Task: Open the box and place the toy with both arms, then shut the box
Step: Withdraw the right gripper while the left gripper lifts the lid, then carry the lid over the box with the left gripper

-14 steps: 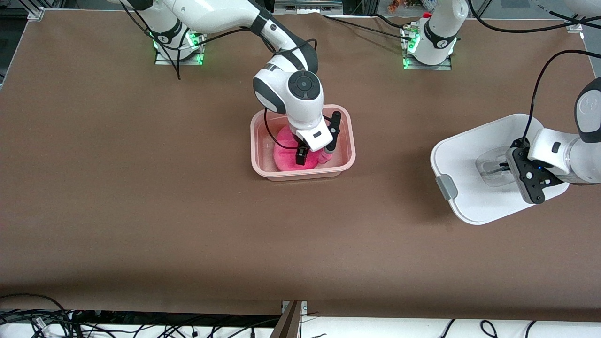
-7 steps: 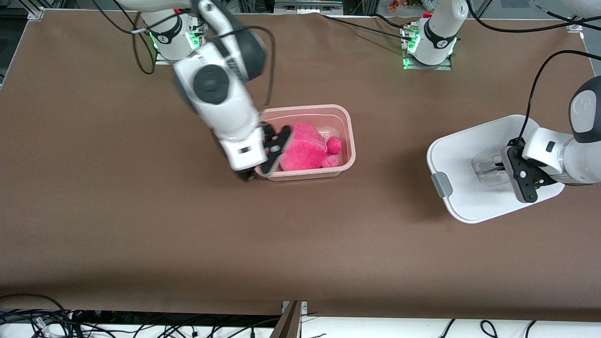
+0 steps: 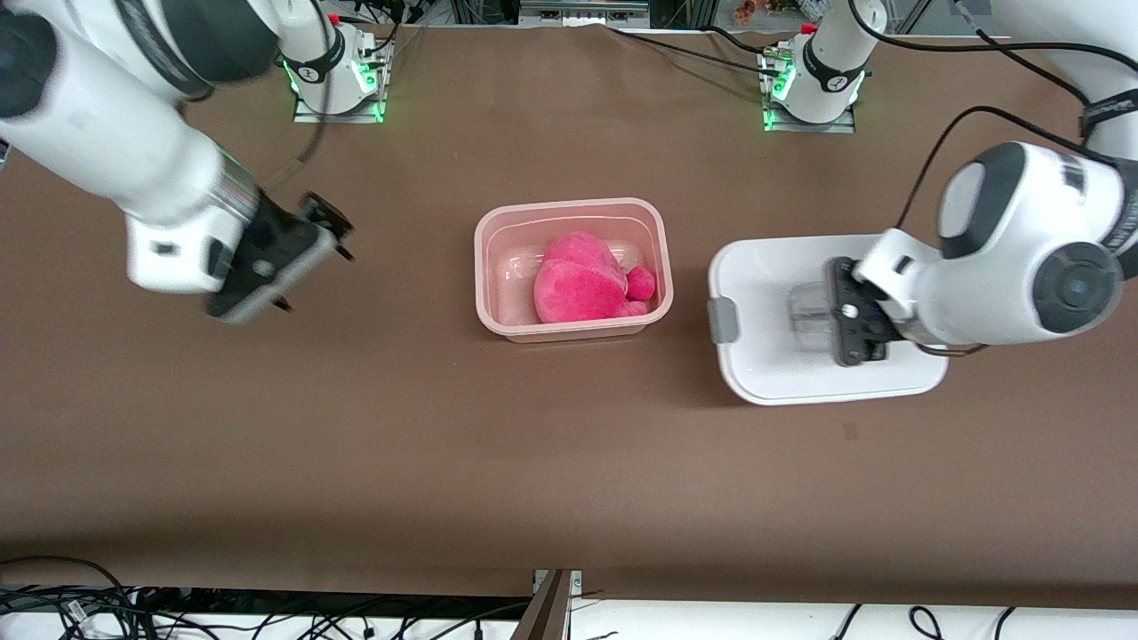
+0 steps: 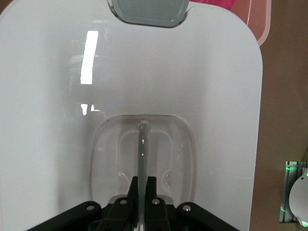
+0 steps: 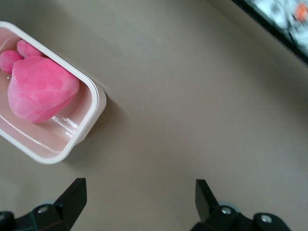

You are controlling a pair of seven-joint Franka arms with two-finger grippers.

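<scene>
— Where was the toy (image 3: 582,290)?
— In the open box (image 3: 660,233), apart from my right gripper (image 3: 298,253), jaws spread empty over the table (image 3: 533,462).
— The lid (image 3: 765,373)?
— Left gripper (image 3: 845,311) clamped its handle (image 4: 143,144).

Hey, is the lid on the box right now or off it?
Off. The left gripper holds the lid by its handle beside the open box, toy inside.

right end effector (image 3: 307,253) withdrawn from box (image 3: 572,331) | left carried lid (image 3: 773,267) closer
</scene>
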